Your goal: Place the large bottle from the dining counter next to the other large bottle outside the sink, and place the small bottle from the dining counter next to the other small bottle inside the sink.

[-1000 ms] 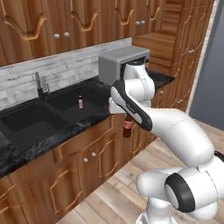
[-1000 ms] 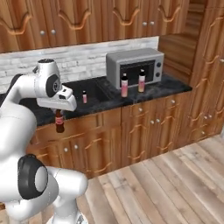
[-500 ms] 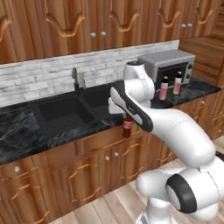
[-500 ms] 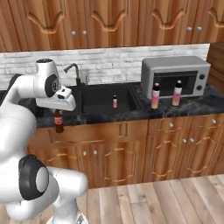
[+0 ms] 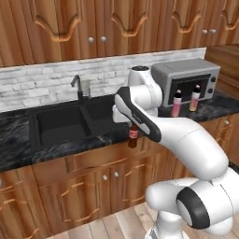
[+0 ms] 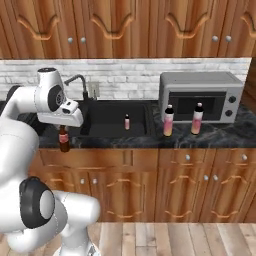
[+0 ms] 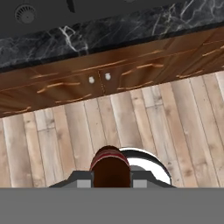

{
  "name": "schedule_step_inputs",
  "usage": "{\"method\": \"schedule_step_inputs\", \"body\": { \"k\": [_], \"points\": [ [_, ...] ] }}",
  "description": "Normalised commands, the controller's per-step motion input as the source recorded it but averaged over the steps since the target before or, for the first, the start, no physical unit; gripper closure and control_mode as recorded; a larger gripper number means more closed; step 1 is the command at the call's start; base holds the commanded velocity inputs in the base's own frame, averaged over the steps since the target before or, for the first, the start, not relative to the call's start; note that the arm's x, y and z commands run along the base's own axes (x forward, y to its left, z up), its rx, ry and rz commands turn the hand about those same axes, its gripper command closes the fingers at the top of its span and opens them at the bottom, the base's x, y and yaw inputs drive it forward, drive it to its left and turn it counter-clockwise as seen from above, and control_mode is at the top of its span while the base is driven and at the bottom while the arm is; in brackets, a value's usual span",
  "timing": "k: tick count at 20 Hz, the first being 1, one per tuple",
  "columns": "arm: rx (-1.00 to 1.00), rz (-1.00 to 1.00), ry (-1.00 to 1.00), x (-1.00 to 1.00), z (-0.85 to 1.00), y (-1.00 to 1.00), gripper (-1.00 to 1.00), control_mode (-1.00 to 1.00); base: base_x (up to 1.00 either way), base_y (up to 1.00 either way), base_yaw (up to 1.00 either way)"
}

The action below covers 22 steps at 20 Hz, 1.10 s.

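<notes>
Wood-panelled kitchen, black marble table [image 6: 225, 135] running under upper cabinets, plank floor below.

A small dark brown bottle [image 6: 63, 139] with a red label is held upright, clamped by its neck in the gripper [image 6: 64, 126], in front of the table edge and the sink [image 6: 107, 120] as seen in the right base view. In the left base view the same bottle [image 5: 133, 136] hangs from the gripper [image 5: 132, 126] just before the table's front edge, right of the sink [image 5: 60, 123]. In the hand view its dark red top [image 7: 110, 168] is seen between the finger tips, over the floor.

A small pink bottle [image 6: 127, 121] stands upright inside the sink basin.

Two larger pink-bodied bottles [image 6: 168, 121] [image 6: 197, 119] stand on the table, side by side, in front of the grey microwave [image 6: 200, 96], right of the sink.

A faucet [image 6: 80, 85] rises behind the sink against the white brick wall.
</notes>
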Motion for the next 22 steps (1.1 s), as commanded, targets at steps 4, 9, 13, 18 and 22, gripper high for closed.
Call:
{"method": "schedule_step_inputs", "body": {
  "k": [4,9,13,18,22],
  "points": [
    [0.0,0.0,0.0,0.0,0.0,0.0,1.0,1.0,0.72,-0.34,0.11],
    [0.0,0.0,0.0,0.0,0.0,0.0,1.0,1.0,0.67,-0.18,0.1],
    [0.0,0.0,0.0,0.0,0.0,0.0,1.0,1.0,0.49,-0.12,0.12],
    [0.0,0.0,0.0,0.0,0.0,0.0,1.0,1.0,0.06,0.0,0.05],
    [0.0,0.0,0.0,0.0,0.0,0.0,1.0,1.0,0.0,0.0,0.0]
  ]
}}
